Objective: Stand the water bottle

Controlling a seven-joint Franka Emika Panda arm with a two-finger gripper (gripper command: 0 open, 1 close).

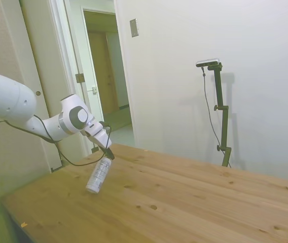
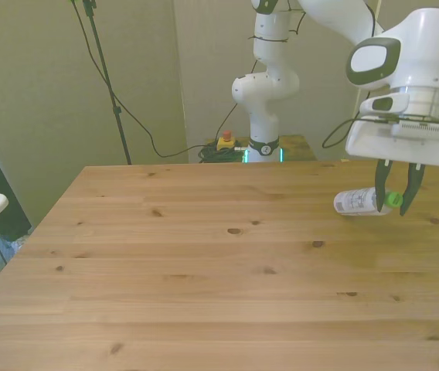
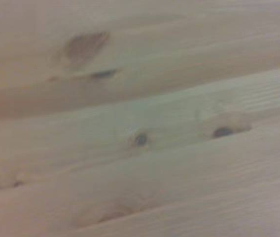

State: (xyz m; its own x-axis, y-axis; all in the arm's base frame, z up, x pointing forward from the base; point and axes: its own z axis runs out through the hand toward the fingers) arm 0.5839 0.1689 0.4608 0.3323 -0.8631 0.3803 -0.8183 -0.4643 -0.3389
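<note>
Green-capped water bottle (image 2: 356, 202) is hanging tilted over the desk (image 2: 204, 263), fingers (image 2: 380, 189) clamping its neck; such a narrow hold is risking a slip while uprighting.

— How's the light?
— Even and soft indoors, fairly bright on the pale wall (image 1: 184, 101) in the side view, with a faint shadow cast on it. That view's left edge has a greenish tint.
— Sharpness?
— Side and front views are reasonably clear, slightly grainy. The bench (image 2: 204, 270) shows no glare.
— And the wrist view?
— Blurred throughout; the wood grain and knots (image 3: 140, 139) are soft smudges.
</note>
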